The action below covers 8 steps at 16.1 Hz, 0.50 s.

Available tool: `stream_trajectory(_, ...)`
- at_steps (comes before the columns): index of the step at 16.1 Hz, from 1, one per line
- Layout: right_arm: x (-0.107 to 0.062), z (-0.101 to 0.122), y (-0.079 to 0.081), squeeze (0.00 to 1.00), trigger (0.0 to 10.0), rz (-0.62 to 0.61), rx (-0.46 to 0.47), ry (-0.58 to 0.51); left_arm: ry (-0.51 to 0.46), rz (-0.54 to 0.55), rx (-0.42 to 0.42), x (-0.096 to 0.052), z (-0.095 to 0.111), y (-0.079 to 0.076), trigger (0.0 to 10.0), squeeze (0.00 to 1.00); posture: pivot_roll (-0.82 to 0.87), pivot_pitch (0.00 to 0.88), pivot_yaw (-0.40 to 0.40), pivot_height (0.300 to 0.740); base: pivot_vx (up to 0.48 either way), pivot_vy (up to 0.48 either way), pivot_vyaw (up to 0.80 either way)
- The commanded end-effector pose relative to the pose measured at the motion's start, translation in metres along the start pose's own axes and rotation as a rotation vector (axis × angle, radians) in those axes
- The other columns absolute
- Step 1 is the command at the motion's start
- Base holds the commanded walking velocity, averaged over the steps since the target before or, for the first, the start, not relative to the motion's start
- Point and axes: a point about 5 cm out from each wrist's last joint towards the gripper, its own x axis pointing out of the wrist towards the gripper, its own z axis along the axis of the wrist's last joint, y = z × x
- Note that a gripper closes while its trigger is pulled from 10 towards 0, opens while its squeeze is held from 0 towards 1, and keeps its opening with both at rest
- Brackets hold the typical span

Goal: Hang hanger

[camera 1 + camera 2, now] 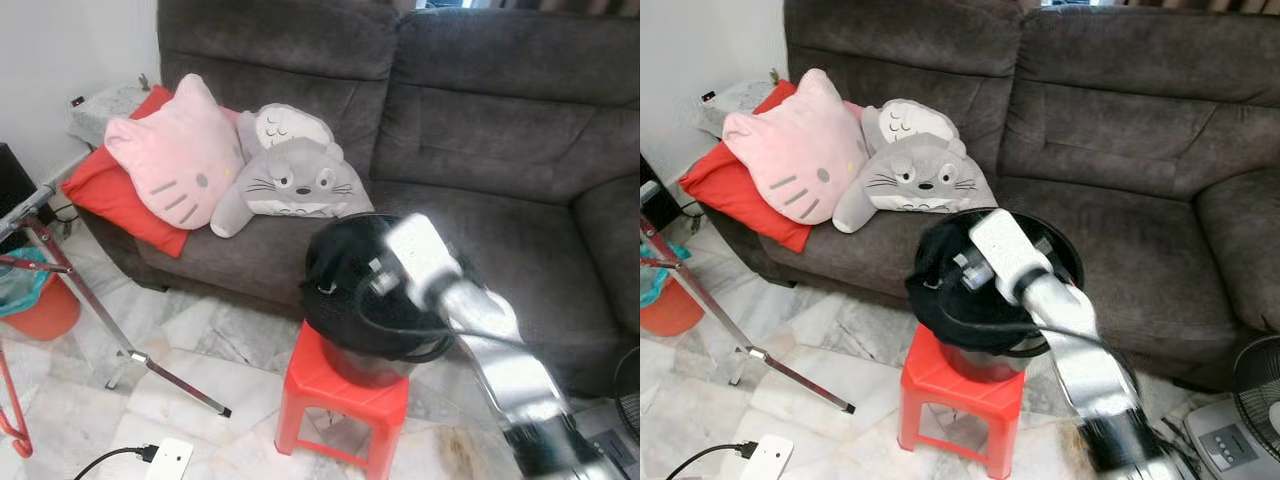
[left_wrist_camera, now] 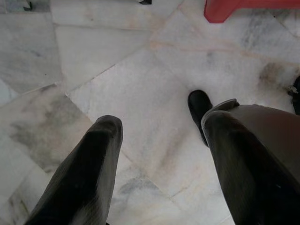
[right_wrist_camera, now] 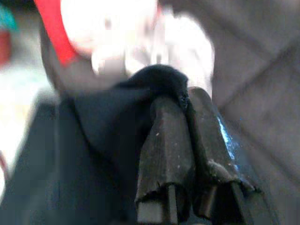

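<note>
A black bucket (image 1: 1040, 262) was seen standing on a red plastic stool (image 1: 345, 398) on the marble floor (image 1: 200, 350), just in front of a dark grey sofa (image 1: 480, 110). Black cloth (image 1: 950, 295) was draped in and over the bucket's rim. The right arm (image 1: 500, 360) was stretched over the bucket, much blurred. In the right wrist view the right gripper (image 3: 183, 101) was noted with its two fingers pressed together, a fold of black cloth pinched at the tips. No hanger shape could be made out in the dark cloth; the task's thing could not be located with certainty.

The left gripper (image 2: 161, 129) was recorded hanging above the marble floor, fingers spread apart with nothing between them, a corner of the red stool beyond.

On the sofa a pink cat-face cushion (image 1: 175, 155), a grey plush cushion (image 1: 290, 180) and a red pillow (image 1: 115, 190) were lying together. A metal rack leg (image 1: 120, 330) stood at the robot's left, near an orange bin (image 1: 45, 310).
</note>
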Motion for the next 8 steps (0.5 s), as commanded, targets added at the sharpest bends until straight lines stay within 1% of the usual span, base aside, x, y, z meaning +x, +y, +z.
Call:
stream_trajectory(1, -0.006, -0.005, -0.002, 0.0, 0.0, -0.021, 0.004, 0.051, 0.014, -0.001, 0.01, 0.0, -0.003, 0.0, 10.0, 0.0, -0.14, 0.0, 0.016, 0.74, 0.0, 0.0, 0.0)
stream_trajectory(2, -0.01, -0.009, 0.001, 0.0, 0.0, -0.019, 0.026, 0.076, 0.014, -0.003, 0.012, 0.0, -0.003, 0.0, 10.0, 0.0, -0.14, 0.0, 0.017, 0.74, 0.0, 0.0, 0.0)
stream_trajectory(4, -0.014, -0.006, 0.01, 0.0, 0.0, 0.018, 0.039, 0.083, 0.014, -0.002, 0.012, 0.0, -0.003, 0.0, 10.0, 0.0, -0.14, 0.0, 0.018, 0.74, 0.0, 0.0, 0.0)
stream_trajectory(5, -0.014, -0.004, 0.012, 0.0, 0.0, 0.029, 0.038, 0.078, 0.014, -0.002, 0.012, 0.0, -0.003, 0.0, 10.0, 0.0, -0.14, 0.0, 0.018, 0.74, 0.0, 0.0, 0.0)
stream_trajectory(6, -0.015, 0.003, 0.02, 0.0, 0.0, 0.074, 0.031, 0.05, 0.014, -0.002, 0.012, 0.0, -0.003, 0.0, 10.0, 0.0, -0.14, 0.0, 0.018, 0.74, 0.0, 0.0, 0.0)
stream_trajectory(8, -0.015, 0.005, 0.023, 0.0, 0.0, 0.088, 0.03, 0.044, 0.014, -0.002, 0.013, 0.0, -0.003, 0.0, 10.0, 0.0, -0.14, 0.0, 0.018, 0.74, 0.0, 0.0, 0.0)
